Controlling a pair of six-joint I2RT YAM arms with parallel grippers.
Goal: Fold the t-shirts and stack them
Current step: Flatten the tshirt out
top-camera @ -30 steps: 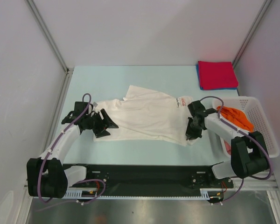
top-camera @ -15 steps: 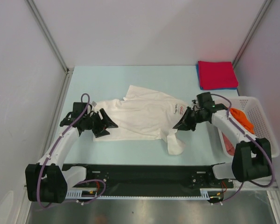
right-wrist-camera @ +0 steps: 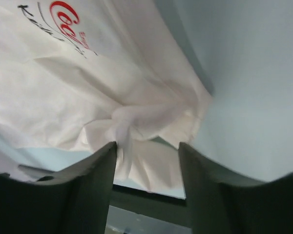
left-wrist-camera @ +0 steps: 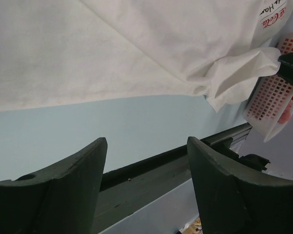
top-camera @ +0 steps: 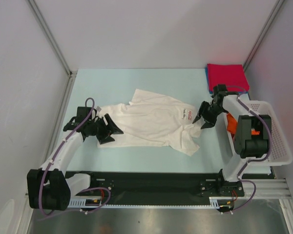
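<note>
Item: white tee (top-camera: 151,122) with red logo print, on the table (top-camera: 112,92).

Progress: judged early to middling. A folded stack (top-camera: 227,78) lay at the far right corner, a red shirt on top with a blue edge showing beneath. The white tee was unfolded, spread roughly flat across the middle and rumpled into a bunch at its near right corner. An orange tee (top-camera: 230,122) waited in the white basket (top-camera: 273,126) at the right. Left to do: the folding and stacking of the white tee, then whatever the basket held.

Left gripper (top-camera: 110,129): fingers spread wide with nothing between them, at the tee's left edge. Its wrist view showed cloth just beyond the tips.

Right gripper (top-camera: 203,119): at the tee's right edge, near the logo. Its fingers stood apart in the wrist view, with the bunched corner just ahead of the tips and brushing one finger. It was not clamped, as far as could be told.
</note>
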